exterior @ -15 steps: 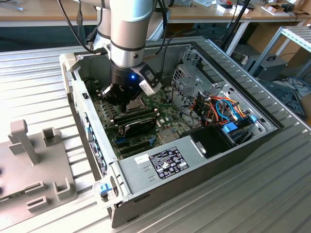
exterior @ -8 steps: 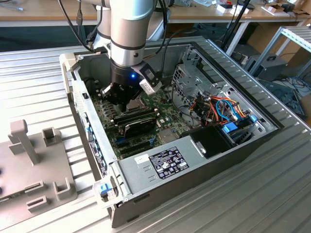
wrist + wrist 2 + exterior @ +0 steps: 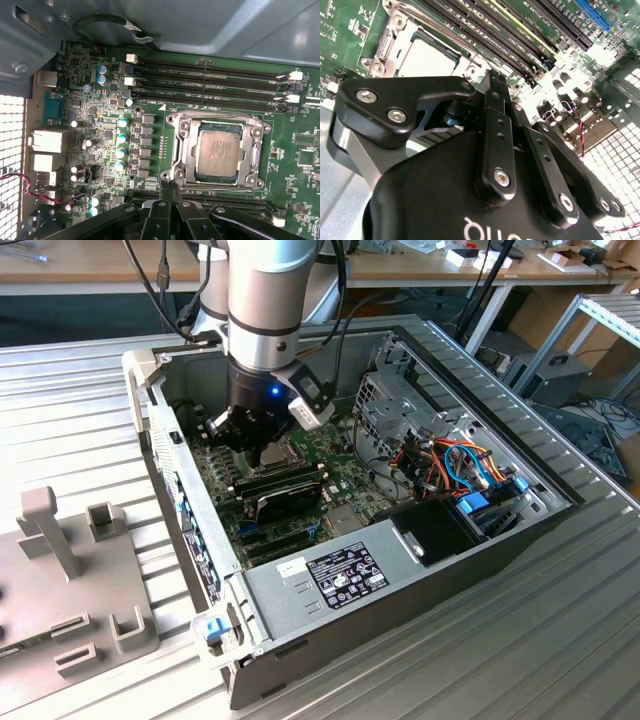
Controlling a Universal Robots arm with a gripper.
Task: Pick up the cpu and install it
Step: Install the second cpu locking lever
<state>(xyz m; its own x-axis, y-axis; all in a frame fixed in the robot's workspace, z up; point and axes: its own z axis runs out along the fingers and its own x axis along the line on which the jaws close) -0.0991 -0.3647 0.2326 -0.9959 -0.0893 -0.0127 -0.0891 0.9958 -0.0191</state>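
Gripper hovering beside the seated cpu

The cpu (image 3: 217,150) is lying in its socket (image 3: 181,150) on the motherboard (image 3: 295,140); the gripper (image 3: 169,187), fingers pressed together and holding nothing, is hanging just beside it. Judged: staying clear avoids disturbing it.

Exterior view: arm (image 3: 265,300) cut off by the upper edge; its wrist and tool (image 3: 262,445) cover the motherboard (image 3: 340,455) area beneath, socket partly hidden. Grey fixture (image 3: 60,590) on the bench (image 3: 560,640) cut by the exterior view's left edge.

Second wrist view: tool body (image 3: 485,200) hides part of the cpu (image 3: 427,59); glare washes out the board near the perforated wall (image 3: 620,145).

First wrist view: tool fingers (image 3: 170,192) appear pressed together, tips possibly resting on the socket frame (image 3: 182,150); contact not resolvable. Marks on the cpu top too faint to read.
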